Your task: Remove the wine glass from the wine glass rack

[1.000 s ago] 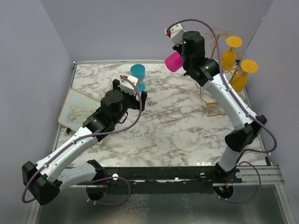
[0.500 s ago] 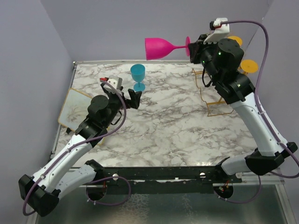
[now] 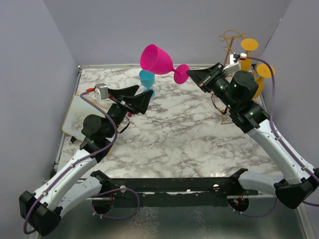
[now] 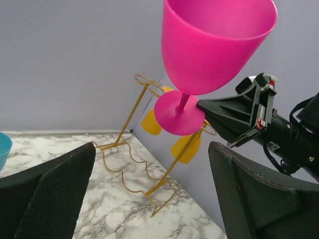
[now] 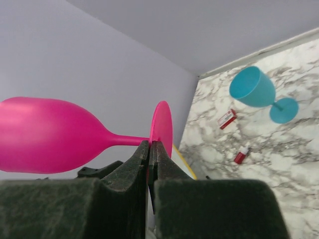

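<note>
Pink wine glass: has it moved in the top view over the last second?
Yes. Held by its foot in the right gripper, the pink wine glass has swung left, away from the gold rack, and now overlaps the teal glass.

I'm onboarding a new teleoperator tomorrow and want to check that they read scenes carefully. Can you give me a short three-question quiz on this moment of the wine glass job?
1. Multiple choice: the right gripper pinches the pink wine glass by its A) bowl, B) stem, C) foot.
2. True or false: the pink wine glass touches the wine glass rack.
3. Fill in: the left gripper has its jaws ____.
Key: 1 C; 2 false; 3 open.
</note>
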Action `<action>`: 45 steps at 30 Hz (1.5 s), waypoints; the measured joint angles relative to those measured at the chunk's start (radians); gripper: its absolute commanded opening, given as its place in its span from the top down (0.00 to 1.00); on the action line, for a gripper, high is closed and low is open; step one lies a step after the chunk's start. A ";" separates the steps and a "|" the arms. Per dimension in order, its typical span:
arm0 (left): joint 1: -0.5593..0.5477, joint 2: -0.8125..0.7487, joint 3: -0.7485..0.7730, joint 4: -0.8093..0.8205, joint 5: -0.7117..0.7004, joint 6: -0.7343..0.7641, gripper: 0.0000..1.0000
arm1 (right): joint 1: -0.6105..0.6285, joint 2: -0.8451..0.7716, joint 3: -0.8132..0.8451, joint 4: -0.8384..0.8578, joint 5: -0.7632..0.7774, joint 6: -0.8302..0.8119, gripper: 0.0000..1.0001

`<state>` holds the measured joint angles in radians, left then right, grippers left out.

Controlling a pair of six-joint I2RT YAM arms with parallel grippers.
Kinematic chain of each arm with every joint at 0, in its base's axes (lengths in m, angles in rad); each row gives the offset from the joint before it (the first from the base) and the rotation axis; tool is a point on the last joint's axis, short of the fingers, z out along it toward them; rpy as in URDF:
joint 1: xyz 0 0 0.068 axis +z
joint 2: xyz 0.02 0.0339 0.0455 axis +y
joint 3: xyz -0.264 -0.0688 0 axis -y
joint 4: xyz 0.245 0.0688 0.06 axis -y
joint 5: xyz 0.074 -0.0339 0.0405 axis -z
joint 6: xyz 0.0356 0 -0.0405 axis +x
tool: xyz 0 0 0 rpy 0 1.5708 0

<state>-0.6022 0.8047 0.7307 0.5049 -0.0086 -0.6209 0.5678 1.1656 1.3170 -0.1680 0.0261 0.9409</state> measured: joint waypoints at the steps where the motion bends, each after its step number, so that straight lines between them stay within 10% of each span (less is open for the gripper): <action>1: 0.000 0.004 -0.012 0.032 0.003 -0.013 0.01 | 0.000 -0.013 -0.023 0.013 -0.010 0.036 0.99; 17: 0.000 0.220 0.081 0.449 0.141 0.042 0.01 | 0.000 -0.060 -0.122 0.144 -0.190 0.286 0.99; 45: -0.010 0.372 0.240 0.549 0.273 0.392 0.01 | 0.000 -0.053 -0.161 0.153 -0.265 0.312 0.99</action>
<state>-0.6121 1.1763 0.9703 1.0534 0.2642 -0.2287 0.5674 1.1130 1.1557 -0.0151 -0.2386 1.2530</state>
